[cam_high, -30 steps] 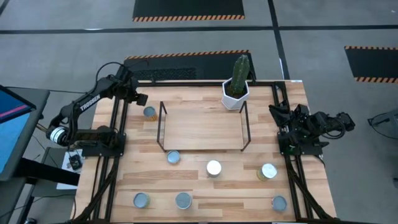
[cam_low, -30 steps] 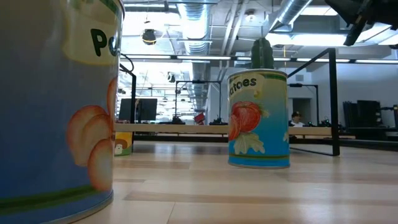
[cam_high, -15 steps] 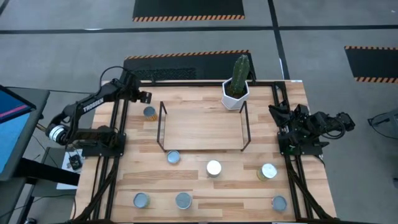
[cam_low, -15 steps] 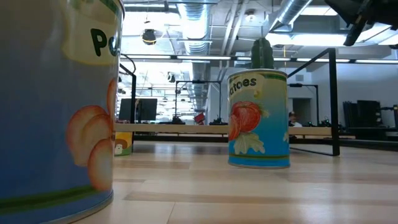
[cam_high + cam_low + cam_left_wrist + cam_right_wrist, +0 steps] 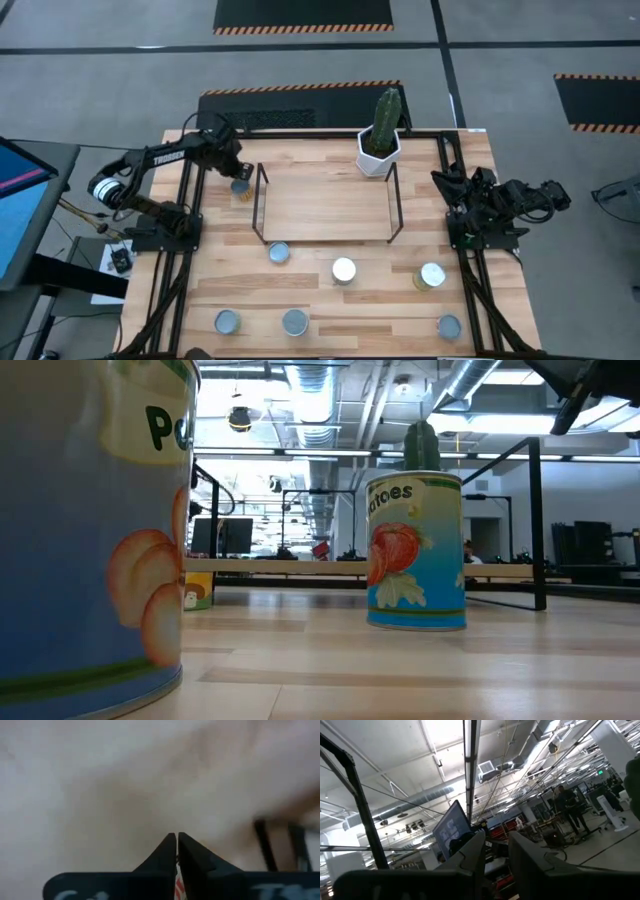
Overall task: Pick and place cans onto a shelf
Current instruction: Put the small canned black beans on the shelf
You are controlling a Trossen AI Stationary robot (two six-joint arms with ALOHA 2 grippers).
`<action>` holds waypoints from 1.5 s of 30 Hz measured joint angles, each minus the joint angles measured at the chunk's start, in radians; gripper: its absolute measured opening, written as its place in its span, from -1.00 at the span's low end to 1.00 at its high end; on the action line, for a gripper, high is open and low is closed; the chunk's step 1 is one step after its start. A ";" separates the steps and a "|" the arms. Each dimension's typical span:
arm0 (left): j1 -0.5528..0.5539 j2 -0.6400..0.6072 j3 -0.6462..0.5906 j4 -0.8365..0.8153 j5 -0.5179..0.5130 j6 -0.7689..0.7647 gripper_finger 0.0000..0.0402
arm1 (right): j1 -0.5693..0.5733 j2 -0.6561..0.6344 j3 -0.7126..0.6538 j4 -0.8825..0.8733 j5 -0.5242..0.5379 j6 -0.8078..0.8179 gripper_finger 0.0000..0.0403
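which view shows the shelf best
The high view: the whole shelf shows from above, rods and board. The low view catches only its board edge and posts behind the tomato can; the wrist views show nothing clear of it.

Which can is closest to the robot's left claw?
The can just outside the shelf's left end. The left gripper hovers almost right over it, while the six other cans stand farther off, along the table's near half.
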 joint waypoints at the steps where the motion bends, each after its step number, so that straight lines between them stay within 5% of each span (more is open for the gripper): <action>1: -0.003 0.000 0.005 -0.054 0.011 0.010 -0.99 | 0.000 0.000 0.000 0.000 0.000 0.000 -0.45; 9: -0.038 -0.009 0.036 -0.559 0.268 0.157 -1.00 | 0.000 0.000 0.000 0.000 0.000 -0.001 -0.45; 16: -0.031 -0.138 0.036 -0.506 0.095 0.114 -1.00 | 0.000 0.000 0.000 -0.002 0.000 -0.002 -0.45; 24: -0.053 -0.535 0.037 -0.420 0.058 0.050 -1.00 | 0.000 0.000 0.000 -0.002 -0.001 -0.002 -0.45; 35: -0.435 -0.949 0.037 -0.467 0.005 -0.164 -1.00 | 0.000 0.000 0.000 -0.034 0.005 -0.002 -0.45; 40: -0.594 -0.942 0.037 -0.537 0.001 -0.207 -1.00 | 0.000 0.000 0.000 -0.060 0.006 -0.001 -0.45; 45: -0.707 -0.835 0.037 -0.555 -0.137 -0.192 -1.00 | 0.000 0.000 0.000 -0.084 0.007 -0.001 -0.45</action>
